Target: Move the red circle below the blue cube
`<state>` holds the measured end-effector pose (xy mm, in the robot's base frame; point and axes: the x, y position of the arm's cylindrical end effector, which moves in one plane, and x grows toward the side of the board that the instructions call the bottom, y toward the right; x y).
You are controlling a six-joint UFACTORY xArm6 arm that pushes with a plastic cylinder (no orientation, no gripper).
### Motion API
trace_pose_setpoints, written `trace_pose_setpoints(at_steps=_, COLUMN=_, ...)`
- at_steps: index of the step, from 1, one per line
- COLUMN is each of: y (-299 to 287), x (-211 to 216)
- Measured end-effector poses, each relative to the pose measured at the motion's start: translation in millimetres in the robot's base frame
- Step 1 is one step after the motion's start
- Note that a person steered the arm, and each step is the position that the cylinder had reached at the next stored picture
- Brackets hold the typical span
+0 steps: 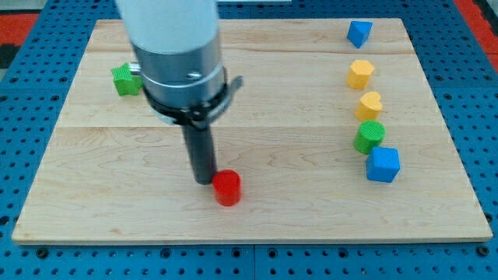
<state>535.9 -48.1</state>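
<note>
The red circle (227,187) lies on the wooden board (257,210) near the view's bottom, left of centre. My tip (205,180) rests just left of it, touching or nearly touching its left side. The blue cube (382,164) sits far to the view's right, a little higher than the red circle. A green circle (369,136) stands right above the blue cube, touching or almost touching it.
A yellow heart (369,103) and a yellow hexagon-like block (359,74) line up above the green circle. A small blue block (359,33) sits at the top right. A green block (124,79) sits at the upper left, partly behind the arm.
</note>
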Motion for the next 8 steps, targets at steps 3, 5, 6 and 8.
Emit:
trace_pose_setpoints(at_steps=3, y=-0.4, x=27.3)
trace_pose_setpoints(at_steps=5, y=61.6, x=36.0)
trace_pose_setpoints(at_steps=6, y=72.4, x=35.5)
trace_pose_setpoints(at_steps=8, y=71.9, x=31.5)
